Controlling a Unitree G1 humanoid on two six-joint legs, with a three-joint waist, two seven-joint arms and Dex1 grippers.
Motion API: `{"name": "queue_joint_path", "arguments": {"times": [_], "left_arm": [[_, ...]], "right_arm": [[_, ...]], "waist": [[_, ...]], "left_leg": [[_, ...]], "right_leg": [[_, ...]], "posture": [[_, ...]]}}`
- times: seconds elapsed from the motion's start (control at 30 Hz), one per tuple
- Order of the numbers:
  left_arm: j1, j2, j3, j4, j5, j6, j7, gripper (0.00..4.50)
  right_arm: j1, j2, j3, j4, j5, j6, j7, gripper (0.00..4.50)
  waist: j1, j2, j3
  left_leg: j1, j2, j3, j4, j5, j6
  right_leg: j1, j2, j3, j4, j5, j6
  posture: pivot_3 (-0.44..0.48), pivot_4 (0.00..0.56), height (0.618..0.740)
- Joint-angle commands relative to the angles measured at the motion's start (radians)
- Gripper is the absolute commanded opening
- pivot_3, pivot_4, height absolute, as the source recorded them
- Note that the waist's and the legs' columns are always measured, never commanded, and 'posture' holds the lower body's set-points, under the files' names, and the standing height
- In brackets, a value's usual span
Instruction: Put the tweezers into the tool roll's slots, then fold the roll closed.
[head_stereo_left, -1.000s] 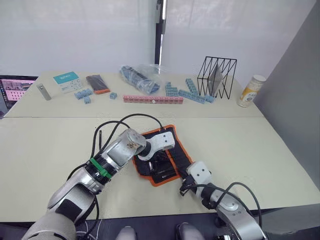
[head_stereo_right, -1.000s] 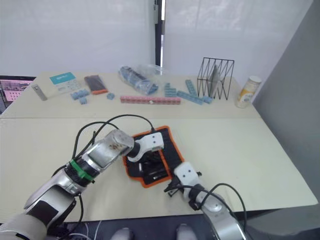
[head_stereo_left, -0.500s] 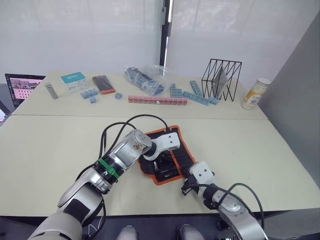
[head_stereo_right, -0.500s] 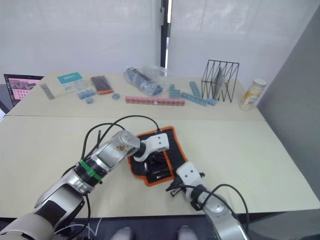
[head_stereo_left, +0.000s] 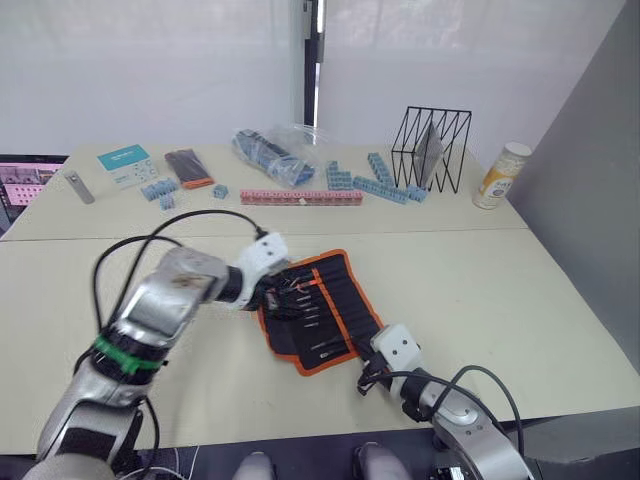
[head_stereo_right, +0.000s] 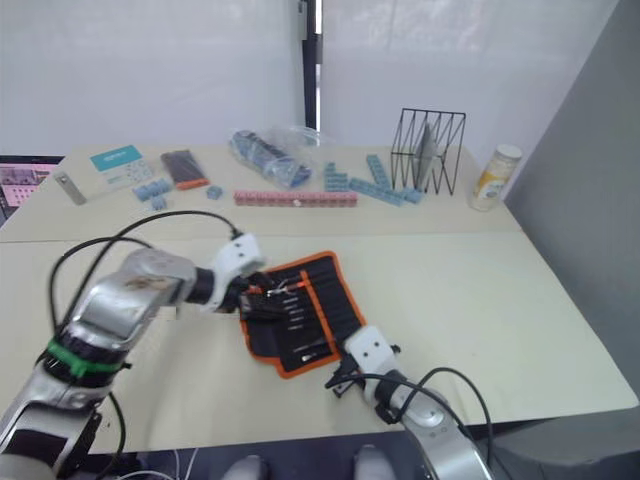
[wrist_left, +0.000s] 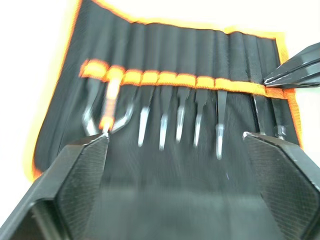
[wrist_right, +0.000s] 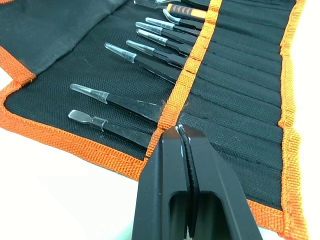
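Two grippers: right gripper (wrist_right: 182, 135) jaws closed together at the tool roll's (head_stereo_left: 345, 290) near orange stripe, gripping nothing seen; left gripper (wrist_left: 175, 150) jaws spread wide, empty.
Tweezers (wrist_left: 180, 117): slotted, handles hidden.
Beyond: wire rack (head_stereo_left: 432, 148), can (head_stereo_left: 497, 177) on tabletop (head_stereo_left: 480, 270).

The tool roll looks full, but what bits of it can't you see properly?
- Handles of the tweezers: hidden in the slots in both wrist views.
- Tool roll's left edge: covered by the left gripper in the eye views.
- Tweezer tips: blurred in the left wrist view.
- Tie strap: cannot be made out.
- Right gripper: fingers shut, touching the orange stripe.
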Motion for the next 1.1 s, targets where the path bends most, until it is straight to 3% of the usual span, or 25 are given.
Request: {"name": "queue_joint_path", "arguments": {"times": [0.03, 0.2, 0.33, 0.5, 0.63, 0.8, 1.1], "left_arm": [[0.154, -0.022, 0.201, -0.079, -0.019, -0.106, 0.117, 4.48], [0.474, -0.088, 0.393, -0.192, -0.031, -0.279, 0.214, 4.48], [0.694, -0.218, 0.554, -0.319, -0.08, -0.349, 0.312, 4.48], [0.87, -0.347, 0.66, -0.393, -0.105, -0.37, 0.425, 4.48], [1.008, -0.415, 0.681, -0.441, -0.14, -0.42, 0.436, 4.48], [1.074, -0.423, 0.678, -0.437, -0.163, -0.456, 0.449, 4.48], [1.033, -0.378, 0.628, -0.292, -0.126, -0.558, 0.462, 4.48]], "right_arm": [[0.057, -0.034, 0.051, 0.161, -0.027, 0.114, 0.024, 0.0], [0.049, -0.044, 0.051, 0.168, -0.025, 0.11, 0.038, 0.0], [0.04, -0.057, 0.053, 0.173, -0.022, 0.108, 0.054, 0.0], [0.03, -0.062, 0.061, 0.182, -0.022, 0.106, 0.067, 0.0], [0.028, -0.059, 0.07, 0.186, -0.024, 0.105, 0.072, 0.0], [0.024, -0.06, 0.073, 0.194, -0.024, 0.099, 0.077, 0.0], [0.014, -0.047, 0.075, 0.211, -0.03, 0.092, 0.075, 0.0]], "waist": [[0.002, -0.001, 0.0], [0.008, -0.005, 0.001], [0.012, -0.006, 0.001], [0.017, -0.006, 0.0], [0.015, -0.007, 0.0], [0.011, -0.007, 0.0], [0.002, -0.006, 0.0]], "left_leg": [[0.001, 0.0, 0.0, 0.0, -0.001, 0.0], [0.001, 0.001, 0.0, 0.001, -0.001, -0.001], [0.002, 0.001, 0.001, 0.002, -0.006, -0.01], [0.003, 0.001, 0.001, 0.003, -0.007, -0.011], [0.003, 0.001, 0.001, 0.004, -0.007, -0.011], [0.001, 0.001, 0.001, 0.004, -0.008, -0.013], [0.001, 0.001, 0.002, 0.004, -0.01, -0.015]], "right_leg": [[0.0, 0.0, 0.0, 0.0, 0.0, 0.0], [0.0, 0.0, 0.0, -0.001, 0.0, 0.0], [-0.001, -0.001, 0.0, -0.003, -0.001, -0.001], [0.0, -0.001, 0.0, -0.004, -0.001, -0.002], [0.0, -0.001, 0.0, -0.007, -0.001, -0.002], [0.0, -0.001, -0.001, -0.015, -0.001, -0.002], [0.0, -0.002, -0.001, -0.015, -0.001, -0.002]], "posture": [[0.0, 0.15, 0.737], [0.0, 0.15, 0.737], [0.0, 0.15, 0.737], [0.0, 0.15, 0.737], [0.0, 0.15, 0.737], [0.0, 0.15, 0.737], [0.0, 0.15, 0.737]]}}
